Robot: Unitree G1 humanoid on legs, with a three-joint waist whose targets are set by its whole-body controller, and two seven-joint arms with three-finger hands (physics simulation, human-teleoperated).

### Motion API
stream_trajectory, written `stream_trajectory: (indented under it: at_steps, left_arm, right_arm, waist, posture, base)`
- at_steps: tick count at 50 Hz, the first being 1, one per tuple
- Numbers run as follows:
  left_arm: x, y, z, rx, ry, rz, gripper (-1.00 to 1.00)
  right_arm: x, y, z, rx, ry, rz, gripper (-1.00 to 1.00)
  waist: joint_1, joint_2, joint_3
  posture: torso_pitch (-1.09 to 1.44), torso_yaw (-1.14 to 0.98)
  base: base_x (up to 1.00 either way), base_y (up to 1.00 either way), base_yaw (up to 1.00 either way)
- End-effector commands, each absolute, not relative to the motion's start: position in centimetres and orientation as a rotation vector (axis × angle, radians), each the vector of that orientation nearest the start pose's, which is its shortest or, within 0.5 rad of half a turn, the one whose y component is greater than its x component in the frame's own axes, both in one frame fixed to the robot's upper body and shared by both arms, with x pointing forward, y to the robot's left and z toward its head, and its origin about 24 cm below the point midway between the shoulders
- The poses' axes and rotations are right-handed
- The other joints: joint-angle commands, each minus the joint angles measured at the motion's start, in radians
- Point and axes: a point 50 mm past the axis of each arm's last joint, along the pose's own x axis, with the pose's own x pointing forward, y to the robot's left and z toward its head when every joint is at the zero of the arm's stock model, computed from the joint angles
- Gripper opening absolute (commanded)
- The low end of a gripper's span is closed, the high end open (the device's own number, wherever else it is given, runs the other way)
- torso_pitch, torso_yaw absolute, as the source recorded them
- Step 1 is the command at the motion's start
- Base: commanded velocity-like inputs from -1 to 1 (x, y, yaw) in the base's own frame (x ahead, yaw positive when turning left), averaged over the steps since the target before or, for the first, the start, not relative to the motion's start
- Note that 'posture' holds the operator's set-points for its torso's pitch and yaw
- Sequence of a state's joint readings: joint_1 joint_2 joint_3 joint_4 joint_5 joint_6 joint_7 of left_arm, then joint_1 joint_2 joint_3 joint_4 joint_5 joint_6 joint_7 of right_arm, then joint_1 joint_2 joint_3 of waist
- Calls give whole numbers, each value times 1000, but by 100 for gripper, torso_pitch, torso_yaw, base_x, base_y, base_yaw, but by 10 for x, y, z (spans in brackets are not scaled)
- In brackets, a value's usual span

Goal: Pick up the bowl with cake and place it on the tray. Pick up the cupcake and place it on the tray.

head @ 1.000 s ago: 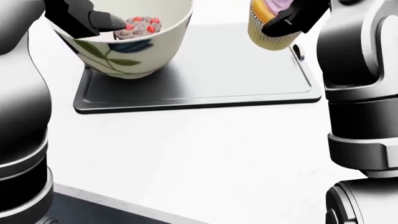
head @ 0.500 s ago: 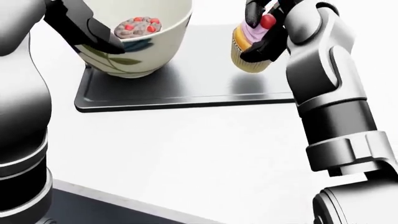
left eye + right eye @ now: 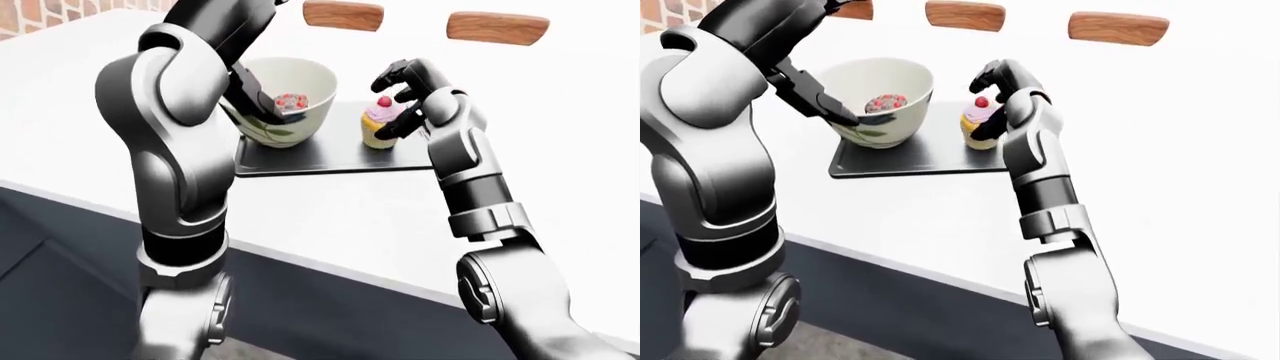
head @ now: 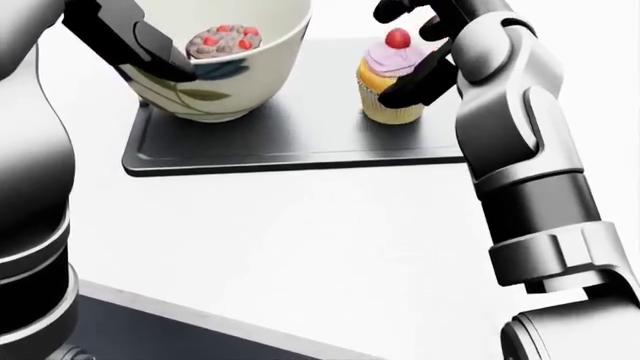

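Note:
A white floral bowl [image 4: 250,71] with a chocolate cake slice [image 4: 222,41] sits on the left half of the dark tray [image 4: 300,139]. My left hand [image 4: 165,56] lies against the bowl's left wall with its fingers stretched out, none of them inside the rim. The cupcake [image 4: 378,96], with purple frosting and a red cherry, stands upright on the right half of the tray. My right hand [image 4: 405,52] is open around it: the fingers [image 4: 400,11] are spread above the cherry and the thumb [image 4: 415,86] is beside the wrapper.
The tray rests on a white counter [image 4: 300,240], whose near edge [image 4: 250,330] runs along the bottom of the head view. Two wooden pieces [image 3: 343,13] [image 3: 497,28] show beyond the counter at the top of the left-eye view. My right forearm [image 4: 520,165] covers the tray's right end.
The cupcake came down from a tilted, held pose to upright on the tray, and the right fingers spread off it. The left finger left the bowl's inside.

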State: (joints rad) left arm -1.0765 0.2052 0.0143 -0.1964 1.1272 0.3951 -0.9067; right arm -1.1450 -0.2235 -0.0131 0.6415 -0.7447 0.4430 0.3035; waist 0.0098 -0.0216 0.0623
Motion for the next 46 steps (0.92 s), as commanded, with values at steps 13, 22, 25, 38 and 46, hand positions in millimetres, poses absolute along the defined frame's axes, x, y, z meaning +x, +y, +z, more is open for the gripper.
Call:
stream_trajectory:
  at_steps: [13,22,25,38,46]
  left_arm:
    - [292,115,370,1228,-452,0,62]
    - [290,114,371,1230,-456,0,62]
    - [289,114,378,1227,-460,7,65]
    - [287,114,379,1221,-461,11,90]
    - [279,123,385,1165,-455,42,100]
  right_arm:
    - [398,-150,287,-897,-73,-48,42]
    - [370,-153,325,-852,-149,-68,37]
    - [361,-154,334,-832,-164,-68,43]
    - [351,-146,352,-838,-208,-61,53]
    - [326,-148,367,-836,-256,-98,100]
  waist:
    - [1,0,-32]
    - [2,-2,-26]
    - [1,-2,-25]
    - [-2,2,-22]
    - [-1,3,-17]
  posture:
    - [0,0]
    - [0,0]
    - [0,0]
    - [0,0]
    - [0,0]
  base:
    - [0,0,0]
    - [0,0,0]
    - [0,0,0]
    - [0,0,0]
    - [0,0,0]
